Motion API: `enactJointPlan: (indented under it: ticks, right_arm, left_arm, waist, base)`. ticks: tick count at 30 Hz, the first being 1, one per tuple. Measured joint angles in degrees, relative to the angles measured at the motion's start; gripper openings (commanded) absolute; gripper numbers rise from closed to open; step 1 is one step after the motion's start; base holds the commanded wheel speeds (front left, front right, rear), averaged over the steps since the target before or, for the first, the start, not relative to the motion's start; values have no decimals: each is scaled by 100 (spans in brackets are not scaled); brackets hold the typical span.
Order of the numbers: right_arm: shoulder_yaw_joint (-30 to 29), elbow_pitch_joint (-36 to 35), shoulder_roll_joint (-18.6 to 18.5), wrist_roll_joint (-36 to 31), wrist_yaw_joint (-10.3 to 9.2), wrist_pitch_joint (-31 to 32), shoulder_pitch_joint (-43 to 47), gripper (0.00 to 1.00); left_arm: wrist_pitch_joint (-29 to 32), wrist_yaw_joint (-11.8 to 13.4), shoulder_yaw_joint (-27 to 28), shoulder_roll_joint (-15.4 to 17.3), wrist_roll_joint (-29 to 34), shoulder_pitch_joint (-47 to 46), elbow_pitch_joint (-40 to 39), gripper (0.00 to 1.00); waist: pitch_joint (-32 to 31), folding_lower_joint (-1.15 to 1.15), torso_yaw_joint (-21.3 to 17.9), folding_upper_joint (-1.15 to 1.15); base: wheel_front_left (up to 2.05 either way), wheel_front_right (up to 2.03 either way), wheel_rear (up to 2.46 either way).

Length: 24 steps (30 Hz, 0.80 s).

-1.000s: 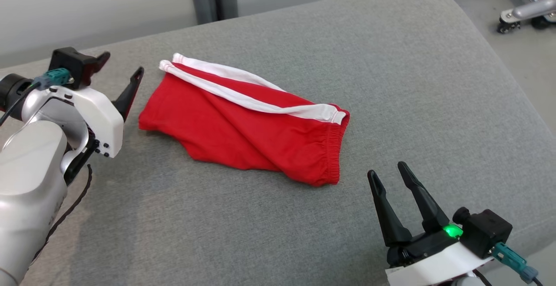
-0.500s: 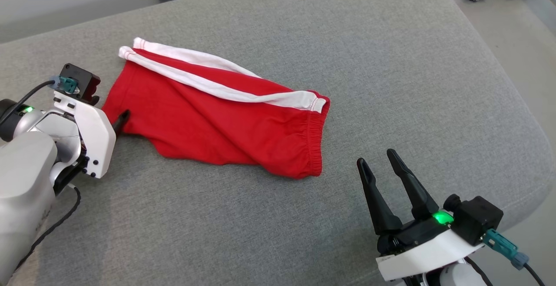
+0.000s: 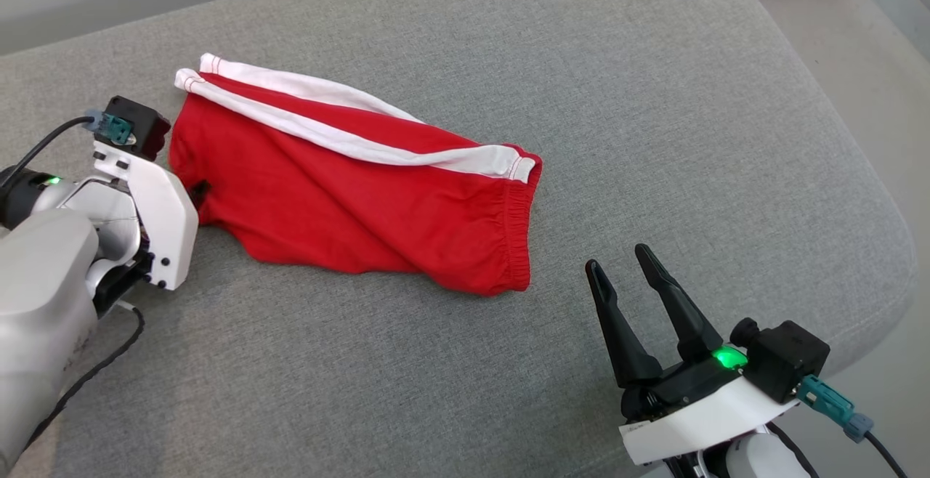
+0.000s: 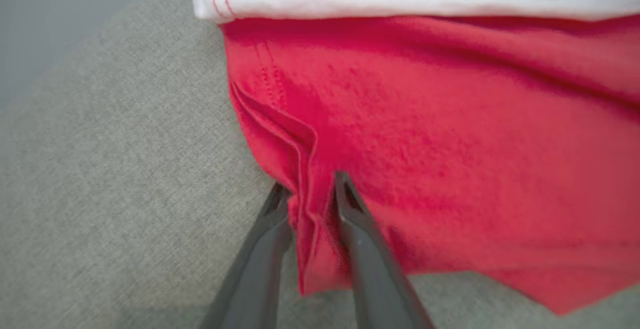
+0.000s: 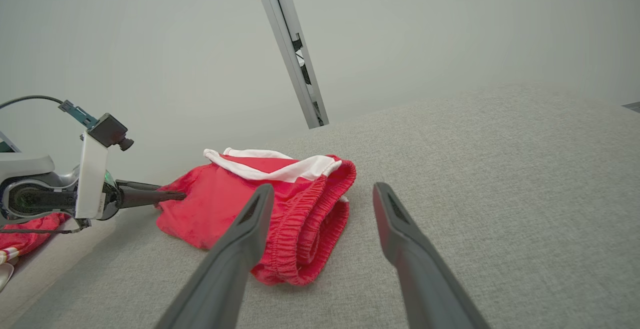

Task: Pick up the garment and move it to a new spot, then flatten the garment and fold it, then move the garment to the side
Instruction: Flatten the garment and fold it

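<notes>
Shorts [image 3: 349, 195] sit toward 10 o'clock on the grey cushion [image 3: 654, 100], folded over, with the white stripes along the far edge. Left gripper [image 4: 310, 184] is at their 9 o'clock end, fingers pinched on a small ridge of hem. Right gripper [image 3: 617, 258] hangs wide open and empty off the waistband, around 5 o'clock from the shorts, not touching.

My worry: that pinch looks shallow and right at the edge. On a lift the cloth could slide out, or only the top layer comes up and the rest peels open and drags. With one corner held, the elastic end probably trails across the cushion and bunches. Fingertips also look low enough to snag the upholstery.
</notes>
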Motion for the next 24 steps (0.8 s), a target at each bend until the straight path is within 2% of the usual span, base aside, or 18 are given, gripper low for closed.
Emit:
enactJointPlan:
  ticks: [7, 16, 24]
  right_arm:
    - [-100, 26, 11, -1, 0, 0, 40, 100]
    - [-405, 145, -5, -36, 0, 0, 405, 100]
    - [-777, 212, -15, -97, 0, 0, 904, 100]
  left_arm:
    - [-531, 1, -75, -174, -238, 1, 12, 0]
    - [-1024, 1, -188, -343, -514, 392, -288, 0]
    - [-1569, 7, -189, -536, -836, 1289, -463, 0]
  waist:
    - [-201, 0, 183, 0]
    - [-758, 0, 634, 0]
    - [-1391, 0, 1320, 0]
  base:
    - [0, 0, 0]
    - [0, 0, 0]
    - [0, 0, 0]
